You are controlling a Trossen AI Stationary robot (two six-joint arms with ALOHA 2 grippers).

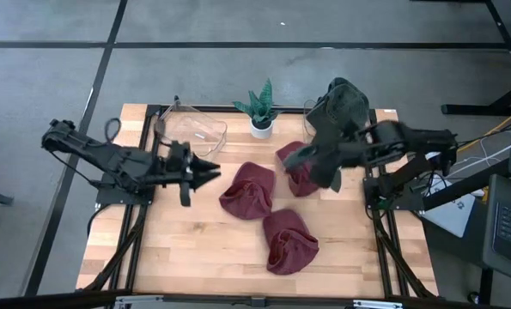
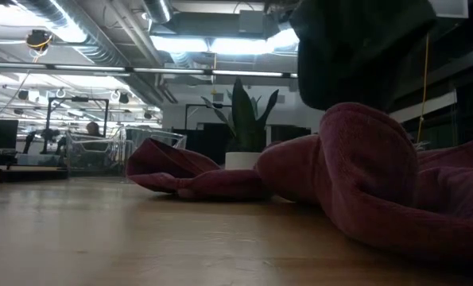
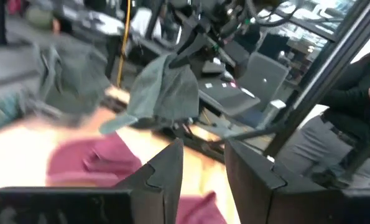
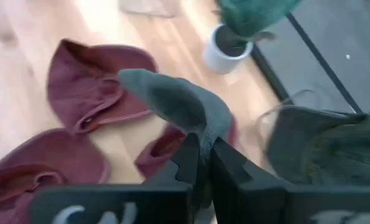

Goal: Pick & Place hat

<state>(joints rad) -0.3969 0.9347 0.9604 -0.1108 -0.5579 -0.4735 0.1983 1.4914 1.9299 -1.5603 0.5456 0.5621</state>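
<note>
- The right gripper (image 4: 203, 155) is closing its fingers on the grey-green hat (image 4: 172, 102) and is holding it in the air above the right rear part of the counter (image 1: 195, 257), over one of the dark red hats.
- In the right wrist view the hat is sticking out forward from the fingers, with its long axis in line with them and its free end pointing away from the wrist.
- In the high view the same hat (image 1: 311, 159) is showing only as a small grey-green patch under the right arm, and its shape is not clear there.
- The left gripper (image 1: 205, 172) is hovering over the left middle of the counter, pointing toward the red hats; in the left wrist view its fingers (image 3: 166, 168) are standing apart with nothing between them.
- The left wrist view is also showing the hat (image 3: 160, 93) hanging from the other arm, and a person (image 3: 352, 99) in dark clothes standing beside the counter.
- Three dark red hats (image 1: 248, 190) are lying on the light wooden counter.
- A small potted plant (image 1: 261, 110) and a clear container (image 1: 191, 129) are standing at the rear edge.
- The low view is looking across the wood to a room with ceiling lights (image 2: 212, 44) and pipes.
</note>
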